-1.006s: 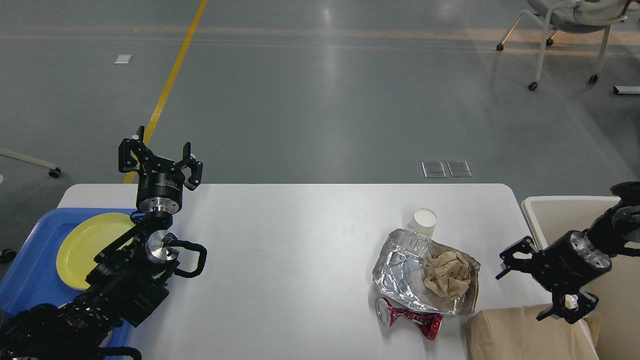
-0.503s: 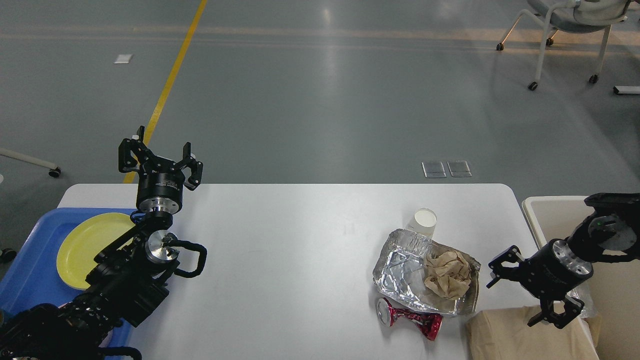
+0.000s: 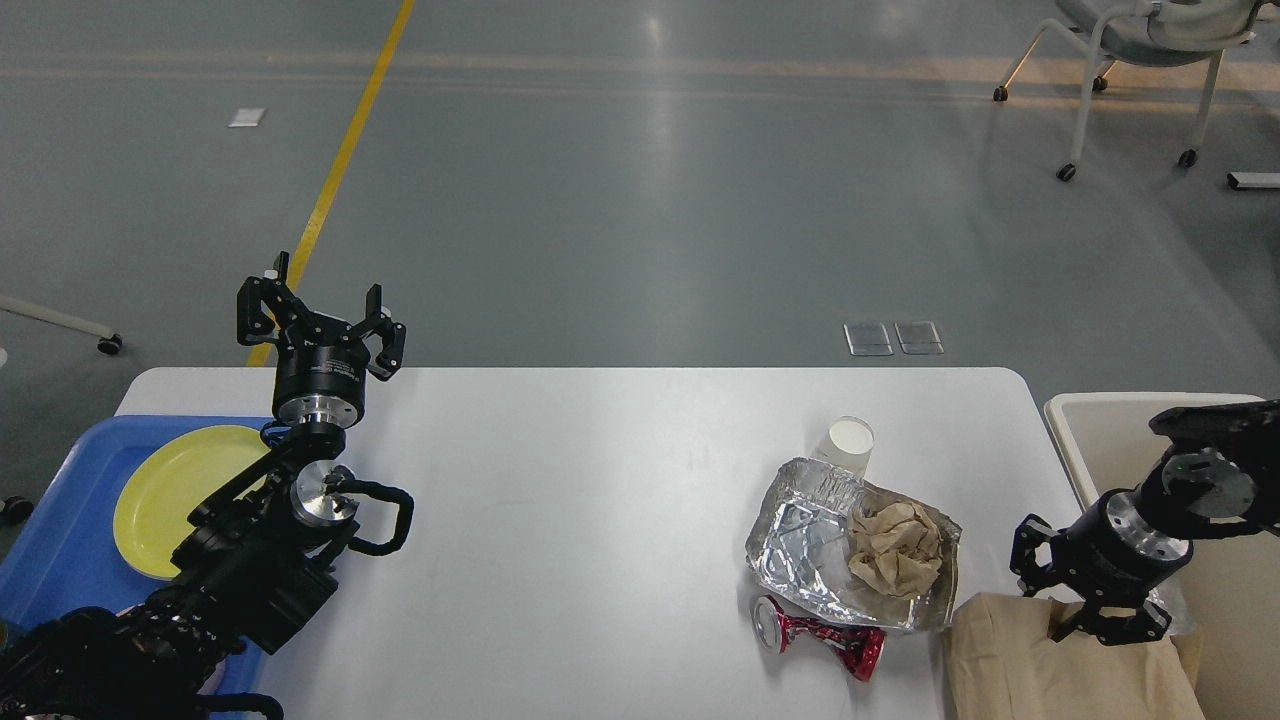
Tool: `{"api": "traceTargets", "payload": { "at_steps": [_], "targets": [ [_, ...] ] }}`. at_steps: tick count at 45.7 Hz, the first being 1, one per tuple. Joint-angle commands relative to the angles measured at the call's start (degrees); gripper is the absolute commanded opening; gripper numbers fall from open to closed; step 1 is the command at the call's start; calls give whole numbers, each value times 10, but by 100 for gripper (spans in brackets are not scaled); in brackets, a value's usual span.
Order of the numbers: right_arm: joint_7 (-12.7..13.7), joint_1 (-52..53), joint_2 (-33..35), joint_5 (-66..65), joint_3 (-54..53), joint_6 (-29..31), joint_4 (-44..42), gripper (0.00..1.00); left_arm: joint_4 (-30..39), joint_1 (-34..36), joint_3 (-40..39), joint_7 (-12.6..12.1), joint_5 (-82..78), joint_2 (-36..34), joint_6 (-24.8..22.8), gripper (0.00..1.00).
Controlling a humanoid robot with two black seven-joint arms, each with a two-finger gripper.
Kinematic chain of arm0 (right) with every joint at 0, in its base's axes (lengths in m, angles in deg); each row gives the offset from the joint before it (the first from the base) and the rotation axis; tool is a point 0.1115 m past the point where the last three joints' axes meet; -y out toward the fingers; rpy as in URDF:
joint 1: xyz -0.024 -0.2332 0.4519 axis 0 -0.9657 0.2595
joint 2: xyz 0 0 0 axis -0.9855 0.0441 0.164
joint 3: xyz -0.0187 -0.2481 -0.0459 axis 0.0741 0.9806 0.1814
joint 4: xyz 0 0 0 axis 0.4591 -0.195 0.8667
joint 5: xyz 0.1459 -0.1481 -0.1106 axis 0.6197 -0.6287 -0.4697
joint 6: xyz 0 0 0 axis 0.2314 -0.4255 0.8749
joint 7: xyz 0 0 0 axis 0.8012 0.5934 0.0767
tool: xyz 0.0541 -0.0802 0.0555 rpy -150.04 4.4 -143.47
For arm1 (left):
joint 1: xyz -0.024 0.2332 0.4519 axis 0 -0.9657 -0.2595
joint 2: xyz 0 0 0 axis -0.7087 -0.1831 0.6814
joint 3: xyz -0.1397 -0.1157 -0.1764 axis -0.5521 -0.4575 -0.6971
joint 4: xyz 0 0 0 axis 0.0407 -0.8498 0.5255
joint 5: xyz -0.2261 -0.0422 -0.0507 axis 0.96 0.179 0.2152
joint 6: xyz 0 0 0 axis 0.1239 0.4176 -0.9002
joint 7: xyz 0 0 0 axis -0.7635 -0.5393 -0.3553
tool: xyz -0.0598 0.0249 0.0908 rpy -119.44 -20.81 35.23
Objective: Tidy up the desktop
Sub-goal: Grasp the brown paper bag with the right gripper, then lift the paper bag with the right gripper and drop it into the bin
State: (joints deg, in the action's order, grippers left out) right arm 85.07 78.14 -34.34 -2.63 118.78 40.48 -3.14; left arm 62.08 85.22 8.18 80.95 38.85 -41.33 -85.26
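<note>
The white desktop carries litter on its right side. A crumpled foil tray holds a wad of brown paper. A crushed red can lies in front of the tray, and a white cup stands behind it. My right gripper is open, low at the top edge of a brown paper bag at the front right corner. My left gripper is open and empty, held up over the back left of the desktop.
A blue tray with a yellow plate sits at the left edge, partly under my left arm. A cream bin stands just off the right end. An office chair is far back on the floor.
My right gripper has dropped and turned from beside the foil tray down onto the brown paper bag's top edge. The bag's edge has shifted slightly right. The left arm has not moved.
</note>
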Motion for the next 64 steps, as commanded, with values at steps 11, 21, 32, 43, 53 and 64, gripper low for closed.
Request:
{"api": "traceTargets", "payload": {
  "at_steps": [11,21,32,43,53,64],
  "targets": [
    [0,6,9,-6,1,6,22,0,0,0,0,0,0,0,0,100],
    [6,93,52,-28,13,109,26,0,0,0,0,0,0,0,0,100],
    [7,245,86,-114,12,195,28,0,0,0,0,0,0,0,0,100],
    [6,453,82,-129,3,195,58,0,0,0,0,0,0,0,0,100],
    [6,634,37,-124,-16,195,103,0,0,0,0,0,0,0,0,100],
    [5,702,1,-119,-88,195,142,0,0,0,0,0,0,0,0,100]
  ]
}}
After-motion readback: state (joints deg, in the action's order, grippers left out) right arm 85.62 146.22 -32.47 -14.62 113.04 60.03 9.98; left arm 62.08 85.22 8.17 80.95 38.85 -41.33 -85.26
